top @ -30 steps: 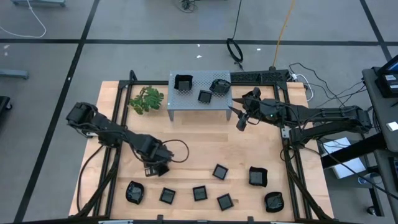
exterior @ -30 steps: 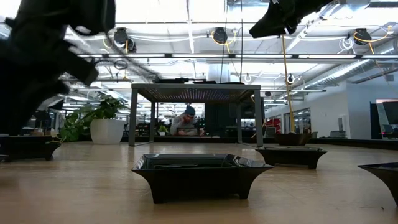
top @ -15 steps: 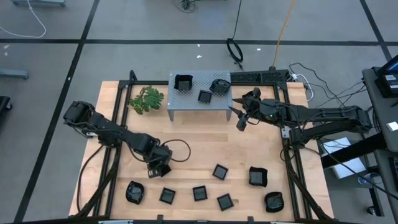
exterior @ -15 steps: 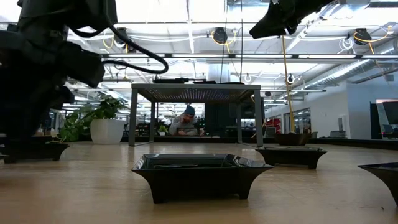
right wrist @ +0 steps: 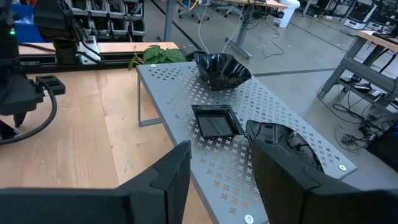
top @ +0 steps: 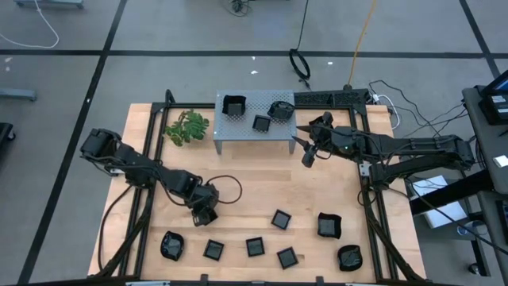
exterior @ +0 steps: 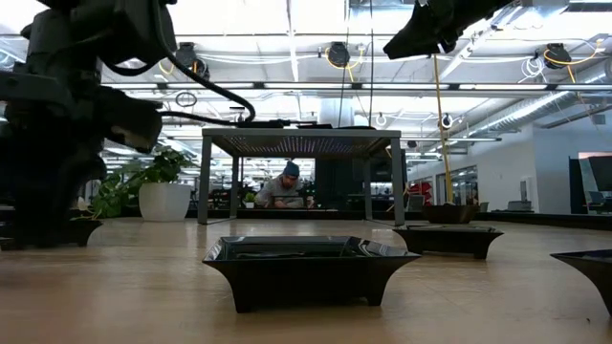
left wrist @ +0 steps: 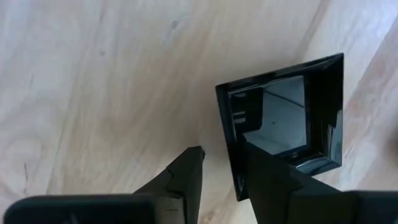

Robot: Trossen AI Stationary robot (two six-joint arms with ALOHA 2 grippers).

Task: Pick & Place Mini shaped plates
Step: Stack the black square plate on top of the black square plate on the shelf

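Three tiny glossy black dishes (top: 261, 123) on grey perforated metal stand (top: 255, 129) upper centre, seven along lower table, left gripper (left wrist: 222, 163) jaws straddling a square dish's (left wrist: 283, 124) rim, right gripper (right wrist: 217, 163) spread beside stand.

The mini shaped plates (top: 254, 247) are glossy black, one square plate (left wrist: 283, 121) mirroring pale reflections in its well; the table (top: 262, 183) is light blond wood with fine streaked grain. The stand (right wrist: 249, 124) is matte grey metal patterned with rows of small cross-shaped perforations; the leafy sprig (top: 187, 128) is green; both arms are dark, near black.
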